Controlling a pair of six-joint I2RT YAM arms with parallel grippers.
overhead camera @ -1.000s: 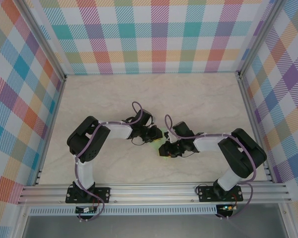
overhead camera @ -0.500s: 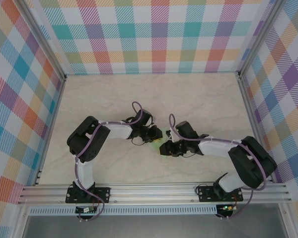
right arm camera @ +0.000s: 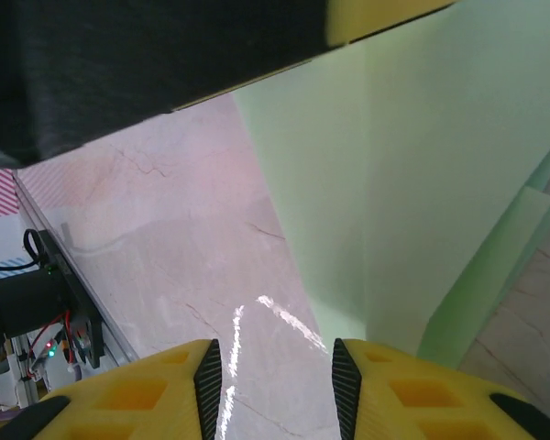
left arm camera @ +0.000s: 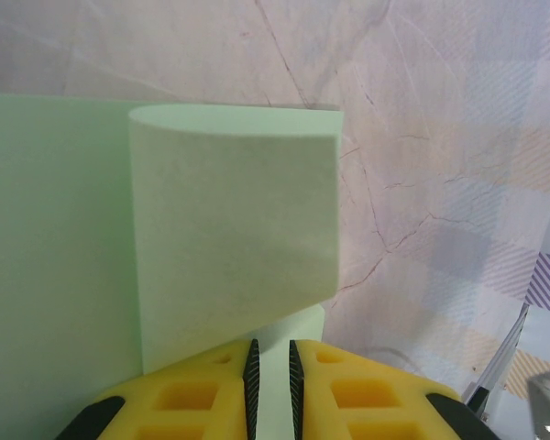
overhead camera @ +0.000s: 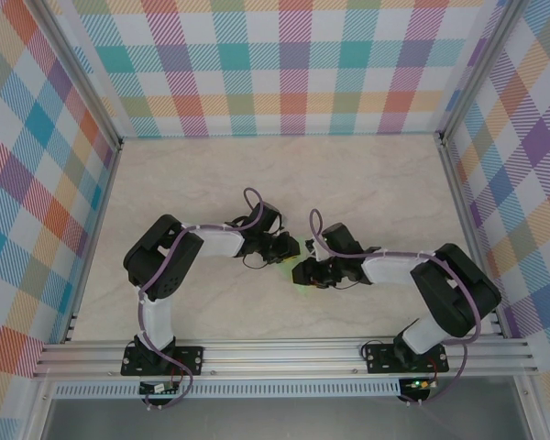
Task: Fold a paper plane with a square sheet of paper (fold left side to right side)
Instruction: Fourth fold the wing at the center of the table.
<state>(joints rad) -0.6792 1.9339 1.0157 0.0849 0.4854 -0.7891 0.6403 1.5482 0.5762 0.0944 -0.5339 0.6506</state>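
Observation:
The square sheet of paper (left arm camera: pixel 229 229) is pale green, and one side of it is curled up and over the part lying flat. My left gripper (left arm camera: pixel 270 376) is slightly open at the lifted flap's near edge, low over the table. From above, the left gripper (overhead camera: pixel 291 249) and the right gripper (overhead camera: pixel 302 272) meet over the paper (overhead camera: pixel 297 267) at mid-table. In the right wrist view the paper (right arm camera: pixel 422 183) shows below the left gripper's yellow finger (right arm camera: pixel 385 14). My right gripper (right arm camera: pixel 270 385) is open over bare table, and the sheet's lower corner is by its right finger.
The marble-look tabletop (overhead camera: pixel 192 183) is walled by checked panels (overhead camera: pixel 284 64) on three sides. An aluminium rail (overhead camera: pixel 284 353) runs along the near edge with both arm bases on it. A small circuit board (right arm camera: pixel 46 302) shows at the table's edge in the right wrist view.
My right gripper has opened wider, and its arm has shifted slightly beside the paper. The left arm has stayed in place with its gripper unchanged.

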